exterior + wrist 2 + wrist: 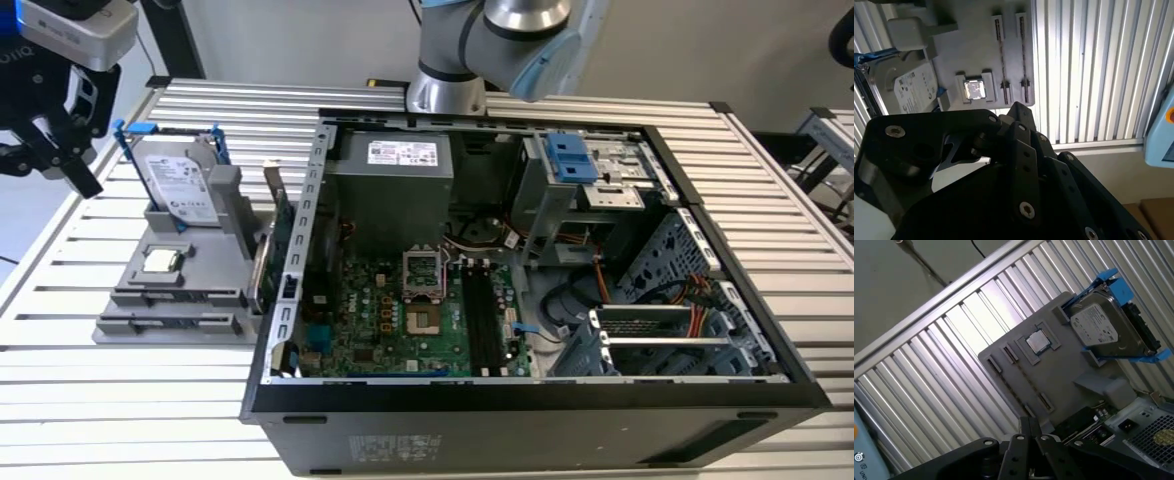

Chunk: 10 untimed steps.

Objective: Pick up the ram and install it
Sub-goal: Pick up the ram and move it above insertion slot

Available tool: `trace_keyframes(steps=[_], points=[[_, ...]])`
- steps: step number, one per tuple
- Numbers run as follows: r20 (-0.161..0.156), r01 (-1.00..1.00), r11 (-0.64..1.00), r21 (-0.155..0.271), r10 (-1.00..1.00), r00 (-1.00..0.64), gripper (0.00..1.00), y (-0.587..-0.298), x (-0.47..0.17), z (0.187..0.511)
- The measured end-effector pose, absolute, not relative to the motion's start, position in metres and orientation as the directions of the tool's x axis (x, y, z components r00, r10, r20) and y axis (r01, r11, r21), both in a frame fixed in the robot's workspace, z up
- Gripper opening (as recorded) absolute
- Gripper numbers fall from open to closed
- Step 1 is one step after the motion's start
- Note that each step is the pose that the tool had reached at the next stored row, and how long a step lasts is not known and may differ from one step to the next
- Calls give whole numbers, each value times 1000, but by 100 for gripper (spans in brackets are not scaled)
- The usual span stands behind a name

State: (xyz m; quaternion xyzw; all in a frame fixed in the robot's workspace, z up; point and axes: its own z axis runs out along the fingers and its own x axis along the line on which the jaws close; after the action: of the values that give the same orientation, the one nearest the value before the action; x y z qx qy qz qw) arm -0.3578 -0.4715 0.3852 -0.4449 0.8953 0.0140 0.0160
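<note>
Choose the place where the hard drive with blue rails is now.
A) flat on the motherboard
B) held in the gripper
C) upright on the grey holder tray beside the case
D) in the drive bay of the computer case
C: the hard drive stands upright on the grey holder tray, outside the computer case, on the exterior view's left.
</note>
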Motion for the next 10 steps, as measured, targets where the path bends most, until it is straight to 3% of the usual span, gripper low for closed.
trace_keyframes(steps=[10], points=[[-41,-800,600,11,-799,-599,0,-471,-358,385]])
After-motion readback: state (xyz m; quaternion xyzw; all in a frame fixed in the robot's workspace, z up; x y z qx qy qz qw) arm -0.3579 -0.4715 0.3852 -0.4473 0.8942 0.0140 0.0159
